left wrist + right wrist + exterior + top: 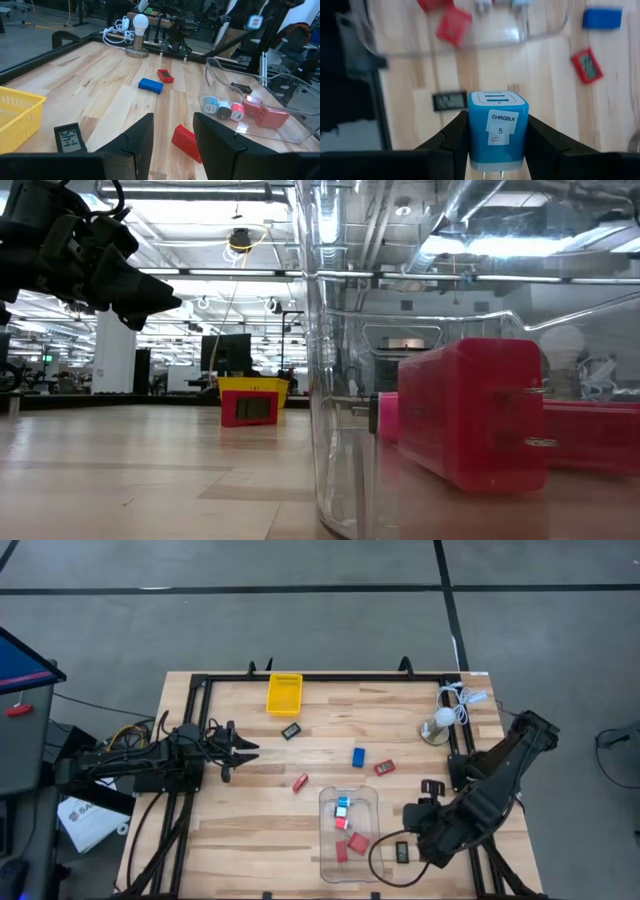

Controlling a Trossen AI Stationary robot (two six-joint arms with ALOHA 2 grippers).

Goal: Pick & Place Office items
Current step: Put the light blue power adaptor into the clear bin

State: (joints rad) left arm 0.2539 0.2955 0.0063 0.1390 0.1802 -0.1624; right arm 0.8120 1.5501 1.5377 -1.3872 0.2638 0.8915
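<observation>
The office items lie on the wooden table. In the high view I see a black rectangle (pixel 291 730), a blue block (pixel 358 756), two red pieces (pixel 384 768) (pixel 300 782) and another black rectangle (pixel 401 852). More red pieces and a white-and-cyan bit (pixel 343 805) lie in the clear bin (pixel 348 865). My left gripper (pixel 240 748) (pixel 173 120) hovers open at the table's left. A red piece (pixel 186 141) lies beyond its fingers. My right gripper (pixel 415 813) (pixel 497 122) is near the bin's right side, shut on a blue charger block (pixel 497 130). My right gripper pinches the blue charger block between its two fingers, one on each side face (pixel 472 135). The fingers point down from above. The block is lifted clear of the table, its white slotted face (pixel 497 99) toward the bin and its prongs away from the bin.
A yellow tray (pixel 284 693) sits at the far edge. A white lamp-like object (pixel 437 725) with a coiled cable stands at the far right. Black frame rails run along the table's sides. A red piece lies on the wood between the left gripper and the bin.
</observation>
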